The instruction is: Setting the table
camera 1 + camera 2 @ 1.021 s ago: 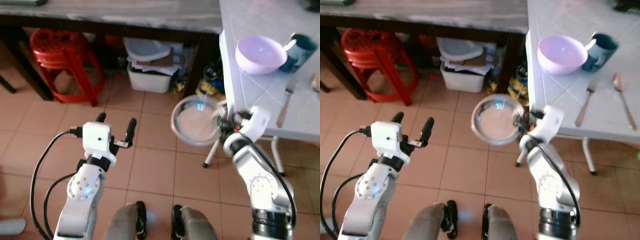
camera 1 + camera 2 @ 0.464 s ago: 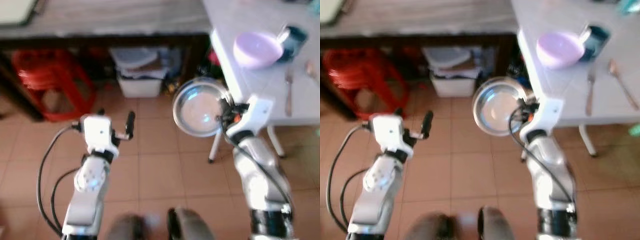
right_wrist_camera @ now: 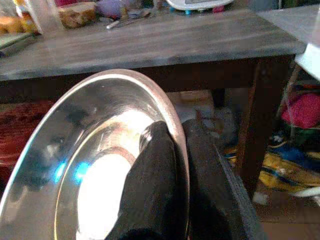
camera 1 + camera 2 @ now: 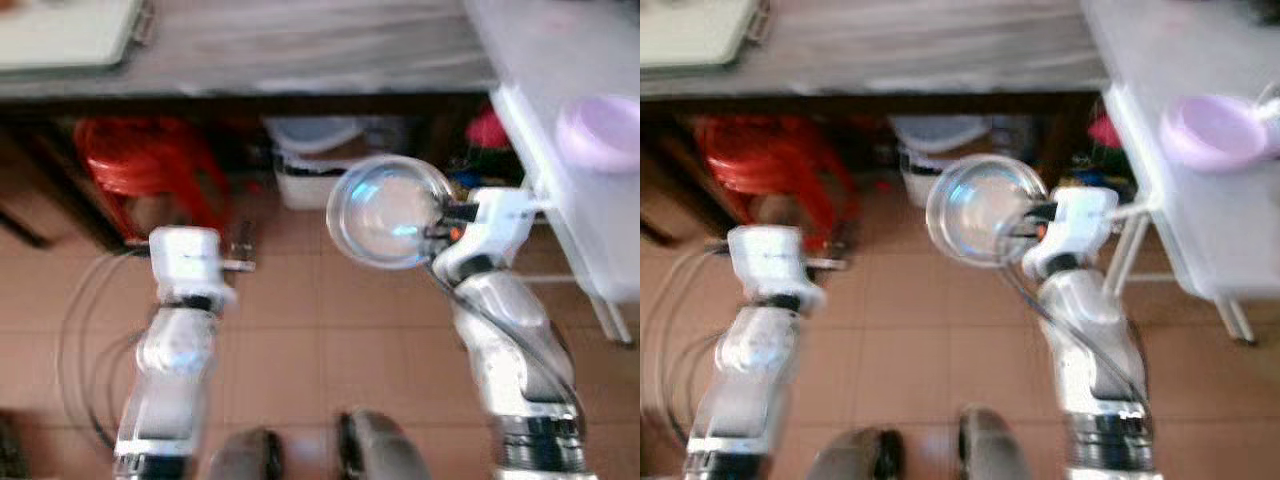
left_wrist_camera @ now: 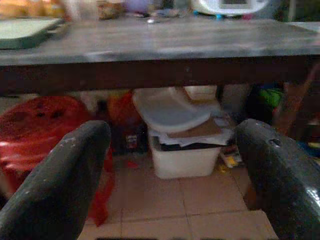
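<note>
my right gripper pinches the rim of a round shiny steel plate, one finger inside the dish, the other behind the edge. the plate is held tilted in the air over the tiled floor, just beside the near corner of the white tiled table and short of its top. a lilac plastic bowl sits on that table, further in from the plate.

handling, my judgement: thin stiff metal, light, slick and glossy; a rim pinch gives little purchase, so it may swing or slip if jolted. it will not break, but it would clatter. the edge is the right place to hold; set it down flat before letting go.

my left gripper is spread wide and empty, on the far side of the plate from the table, facing a red plastic stool and a white bin under a dark wooden bench.

against a second ago: whole view has swung and blurred, so i am turning. the table now sits at the frame's edge; cup and fork have dropped out of frame. the plate stays clamped in the same grip.
</note>
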Available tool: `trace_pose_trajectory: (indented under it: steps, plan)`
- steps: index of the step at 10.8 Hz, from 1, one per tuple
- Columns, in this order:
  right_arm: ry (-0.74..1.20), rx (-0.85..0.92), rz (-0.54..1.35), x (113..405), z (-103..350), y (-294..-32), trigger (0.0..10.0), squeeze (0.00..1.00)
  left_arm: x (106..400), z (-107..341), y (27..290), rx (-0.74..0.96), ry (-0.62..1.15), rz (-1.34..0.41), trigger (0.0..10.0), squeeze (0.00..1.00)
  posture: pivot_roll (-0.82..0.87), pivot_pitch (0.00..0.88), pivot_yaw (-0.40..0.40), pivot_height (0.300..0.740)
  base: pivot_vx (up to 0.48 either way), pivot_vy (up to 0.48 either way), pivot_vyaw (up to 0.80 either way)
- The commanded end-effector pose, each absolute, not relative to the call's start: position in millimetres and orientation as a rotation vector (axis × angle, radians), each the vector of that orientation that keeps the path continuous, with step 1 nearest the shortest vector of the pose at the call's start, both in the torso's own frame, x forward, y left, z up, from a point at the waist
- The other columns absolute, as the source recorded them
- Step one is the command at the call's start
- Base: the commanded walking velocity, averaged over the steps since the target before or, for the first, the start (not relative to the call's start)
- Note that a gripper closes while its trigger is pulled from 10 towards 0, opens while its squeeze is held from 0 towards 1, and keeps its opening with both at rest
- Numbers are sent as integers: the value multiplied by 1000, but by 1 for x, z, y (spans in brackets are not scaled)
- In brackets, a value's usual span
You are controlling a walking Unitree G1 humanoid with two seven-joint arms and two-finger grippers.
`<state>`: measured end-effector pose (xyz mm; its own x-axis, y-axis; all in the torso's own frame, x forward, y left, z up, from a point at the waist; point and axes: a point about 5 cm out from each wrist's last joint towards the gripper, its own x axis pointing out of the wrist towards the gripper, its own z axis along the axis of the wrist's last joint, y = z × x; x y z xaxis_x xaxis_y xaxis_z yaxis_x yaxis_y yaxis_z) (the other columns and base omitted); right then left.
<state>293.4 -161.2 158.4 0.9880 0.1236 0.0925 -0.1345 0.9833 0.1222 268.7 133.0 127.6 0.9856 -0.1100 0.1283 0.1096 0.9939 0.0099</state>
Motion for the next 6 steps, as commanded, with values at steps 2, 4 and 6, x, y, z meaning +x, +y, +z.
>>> trace_pose_trajectory:
  steps: [2, 4, 6]
  plan:
    - [-138, 112, 140, 296, 168, -156, 10000, 0, 270, 132, 136, 47, -160, -111, 10000, 0, -58, 173, -19, 740, 433, 142, 400]
    - [-138, 125, 123, 297, 167, -158, 10000, 0, 267, 132, 133, 67, -164, -129, 10000, 0, -57, 172, -17, 740, 476, 0, 394]
    - [-135, 126, 110, 297, 165, -158, 10000, 0, 264, 132, 123, 68, -168, -181, 10000, 0, -57, 187, -16, 740, 441, 0, 0]
